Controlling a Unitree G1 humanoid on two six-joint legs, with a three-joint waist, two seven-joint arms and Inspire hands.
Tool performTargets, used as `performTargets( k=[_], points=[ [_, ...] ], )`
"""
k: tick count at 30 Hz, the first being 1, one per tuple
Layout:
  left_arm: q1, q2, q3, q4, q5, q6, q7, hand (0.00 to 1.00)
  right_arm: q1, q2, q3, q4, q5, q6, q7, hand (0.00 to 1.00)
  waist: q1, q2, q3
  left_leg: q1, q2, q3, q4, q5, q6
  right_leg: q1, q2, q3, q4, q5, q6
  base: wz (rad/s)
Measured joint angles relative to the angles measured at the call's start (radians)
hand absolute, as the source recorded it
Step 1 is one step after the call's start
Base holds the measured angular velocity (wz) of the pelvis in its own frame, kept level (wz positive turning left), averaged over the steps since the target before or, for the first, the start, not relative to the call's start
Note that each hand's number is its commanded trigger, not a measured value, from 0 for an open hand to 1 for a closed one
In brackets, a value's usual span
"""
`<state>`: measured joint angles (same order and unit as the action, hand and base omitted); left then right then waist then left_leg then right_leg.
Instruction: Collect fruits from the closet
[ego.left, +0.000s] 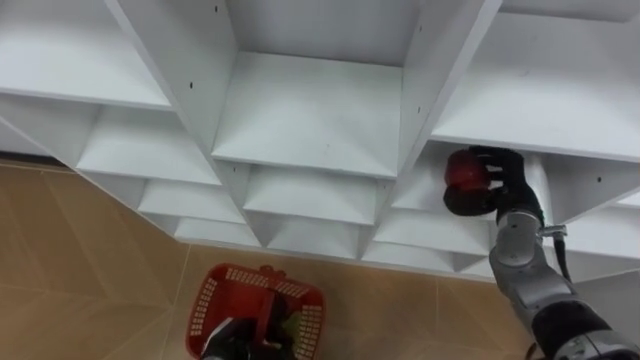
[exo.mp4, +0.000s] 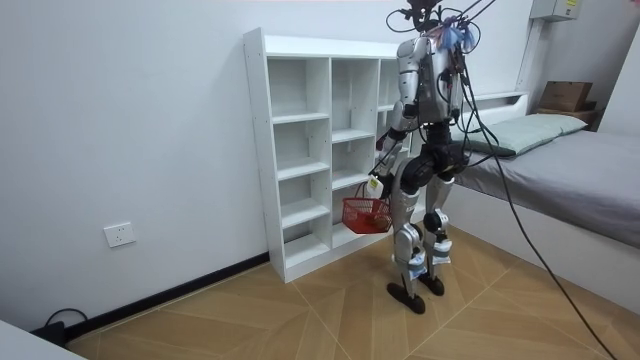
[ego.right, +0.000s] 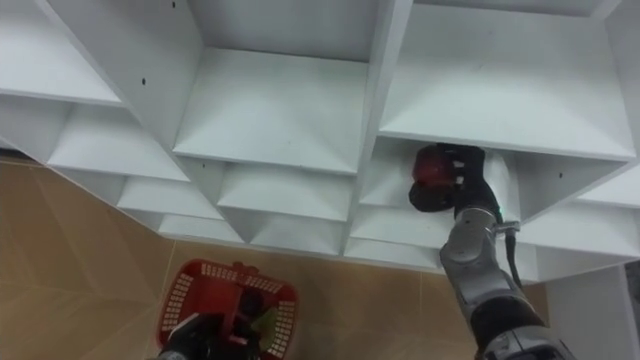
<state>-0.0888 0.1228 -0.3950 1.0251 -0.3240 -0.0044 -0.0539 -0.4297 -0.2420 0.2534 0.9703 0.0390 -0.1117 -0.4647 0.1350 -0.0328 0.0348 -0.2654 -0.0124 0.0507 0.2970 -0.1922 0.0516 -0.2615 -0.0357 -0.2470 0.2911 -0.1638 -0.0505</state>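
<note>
1. Two hands are at work as the robot stands upright on the tan wood-patterned floor (exo.mp4: 300, 310), close in front of the tall white shelving unit of open square compartments (exo.mp4: 300, 130) set against the wall.
2. Its right hand (ego.left: 508, 192) reaches forward and up into a compartment of the right column, just under a shelf board.
3. That hand's dark fingers are curled round a round red fruit (ego.left: 462, 170), gripping it from the side; the fruit sits inside the compartment's mouth, near the upright divider on its left.
4. I cannot tell whether the fruit rests on the shelf or is lifted off it.
5. Its left hand (ego.left: 232, 342) hangs low by the robot's thigh, closed on the handle of a red plastic mesh basket (ego.left: 255, 282).
6. The basket hangs clear of the floor, level with the lowest shelves and just in front of them, well below and to the left of the fruit.
7. Behind the robot, on the room view's right, stands a bed with a grey cover (exo.mp4: 570, 175).
</note>
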Motion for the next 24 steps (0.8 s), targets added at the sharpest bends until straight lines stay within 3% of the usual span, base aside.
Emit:
performTargets(
  k=[24],
  points=[
    [-0.005,-0.006,0.001,0.016,-0.078,0.000,0.000,1.00,0.011,0.015,0.001,-0.014,0.074,0.002,0.021,1.00,-0.029,0.000,-0.0007,0.014,-0.002,-0.010,0.005,0.000,0.000,0.026,0.001,-0.007,-0.014,0.000,0.000,0.01]
  ],
)
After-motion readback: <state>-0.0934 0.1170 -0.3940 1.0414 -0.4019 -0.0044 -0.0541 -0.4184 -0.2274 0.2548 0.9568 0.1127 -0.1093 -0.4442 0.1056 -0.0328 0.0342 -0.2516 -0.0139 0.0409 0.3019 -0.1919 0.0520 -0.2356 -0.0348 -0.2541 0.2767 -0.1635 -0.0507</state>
